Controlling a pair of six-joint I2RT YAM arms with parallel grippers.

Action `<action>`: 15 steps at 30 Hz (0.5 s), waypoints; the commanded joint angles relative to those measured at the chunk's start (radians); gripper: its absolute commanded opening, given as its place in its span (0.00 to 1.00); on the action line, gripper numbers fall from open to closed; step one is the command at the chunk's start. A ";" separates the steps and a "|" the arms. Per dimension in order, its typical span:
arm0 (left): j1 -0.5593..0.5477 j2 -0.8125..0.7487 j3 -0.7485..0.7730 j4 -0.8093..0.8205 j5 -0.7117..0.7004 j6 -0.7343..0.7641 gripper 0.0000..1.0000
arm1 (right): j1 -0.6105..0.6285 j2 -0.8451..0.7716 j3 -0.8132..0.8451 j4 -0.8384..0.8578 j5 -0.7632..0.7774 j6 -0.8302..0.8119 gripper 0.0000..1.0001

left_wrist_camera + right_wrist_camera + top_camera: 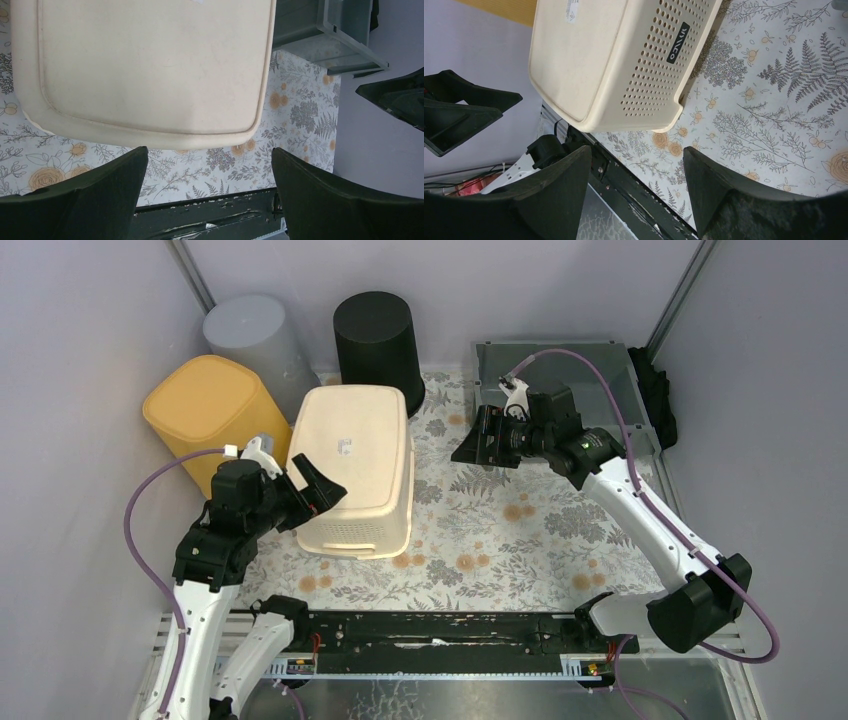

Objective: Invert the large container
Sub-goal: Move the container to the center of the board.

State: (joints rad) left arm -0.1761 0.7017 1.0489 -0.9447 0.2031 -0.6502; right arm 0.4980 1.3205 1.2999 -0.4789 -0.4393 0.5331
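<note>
Left claw (305, 495) stood wide open and empty just by the near-left corner of the container (355, 460). Right claw (478, 440) was also parted, holding nothing, well apart over the mat (500, 510). The container lay base-up on the mat, beside the yellow bin (205, 410), so the flip looked done. The likely risk was that a careless left pull-back could catch that corner and shove or tip the container.

Yellow bin (205, 405), grey bin (252, 335), black bin (377, 335)
</note>
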 commanded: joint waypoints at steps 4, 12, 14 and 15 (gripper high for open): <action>0.005 -0.003 0.027 0.029 0.022 -0.003 1.00 | 0.000 -0.024 -0.002 0.042 -0.032 0.003 0.75; 0.004 -0.004 0.017 0.037 0.026 -0.006 1.00 | -0.001 -0.025 -0.009 0.045 -0.033 0.003 0.75; 0.004 -0.005 0.014 0.037 0.025 -0.006 1.00 | 0.000 -0.026 -0.010 0.047 -0.033 0.004 0.75; 0.004 -0.005 0.012 0.037 0.024 -0.006 1.00 | 0.000 -0.025 -0.012 0.047 -0.033 0.004 0.75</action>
State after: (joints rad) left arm -0.1761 0.7017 1.0489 -0.9421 0.2058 -0.6540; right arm 0.4980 1.3205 1.2896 -0.4706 -0.4397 0.5331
